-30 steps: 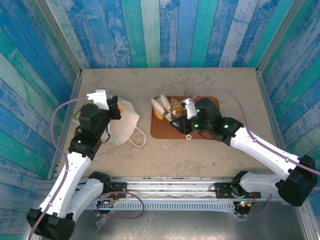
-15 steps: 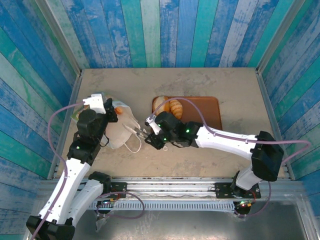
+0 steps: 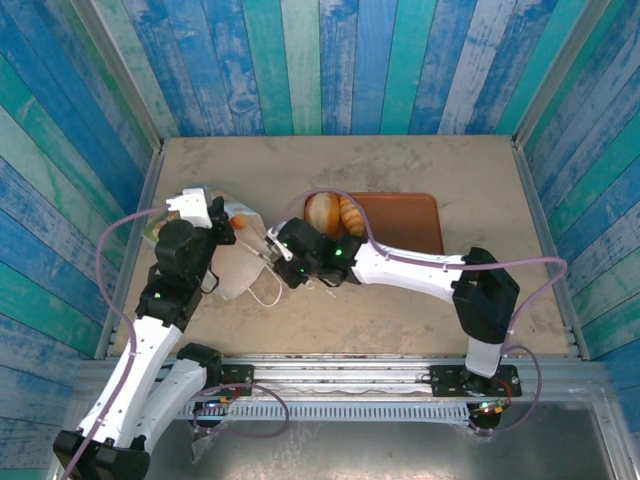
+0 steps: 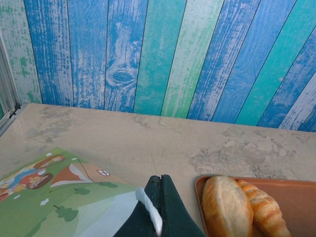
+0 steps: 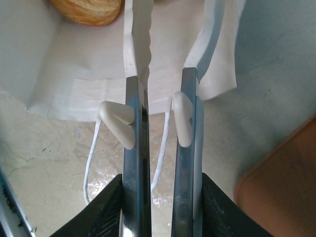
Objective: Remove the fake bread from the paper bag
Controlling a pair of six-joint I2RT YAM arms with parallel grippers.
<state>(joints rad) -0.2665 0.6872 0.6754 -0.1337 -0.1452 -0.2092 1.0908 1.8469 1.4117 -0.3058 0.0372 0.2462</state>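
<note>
I'm clenching the left gripper [image 4: 159, 178] on the rim of the bag [image 3: 240, 268]. The right gripper [image 5: 163, 79] is holding parted tongs at the mouth's serrated edge; bread [image 5: 86, 11] is lying inside, bare table [image 3: 400, 160] around the tray [image 3: 400, 225].

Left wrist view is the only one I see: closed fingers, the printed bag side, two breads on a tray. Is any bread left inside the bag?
Observer: Yes. The right wrist view shows one golden bread lying inside the paper bag.
Operator: Where is the right gripper?
Observer: From above, the right gripper is at the bag's mouth, left of the tray.
Operator: Is it open or shut?
Observer: Open. The arms of its tongs stand apart, with the white cord handle between them.
</note>
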